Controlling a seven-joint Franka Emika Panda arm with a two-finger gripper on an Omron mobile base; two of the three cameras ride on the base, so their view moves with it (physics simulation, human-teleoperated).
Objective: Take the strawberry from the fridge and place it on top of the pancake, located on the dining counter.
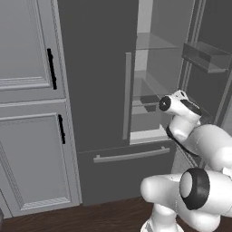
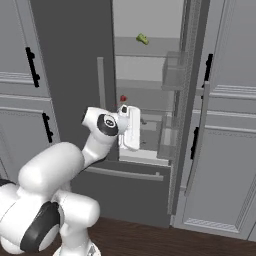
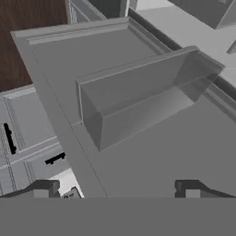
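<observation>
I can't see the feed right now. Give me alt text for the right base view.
The white arm reaches into the open fridge, its gripper just below a small red strawberry on a glass shelf. A small green item lies on the shelf above. Grey cabinets flank the fridge over dark wood flooring.

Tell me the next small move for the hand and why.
Probably turn the hand, jaws open and empty, toward the tiny red strawberry sitting just above it on a shelf of the open dark grey fridge; its camera faces a clear door bin instead.
</observation>
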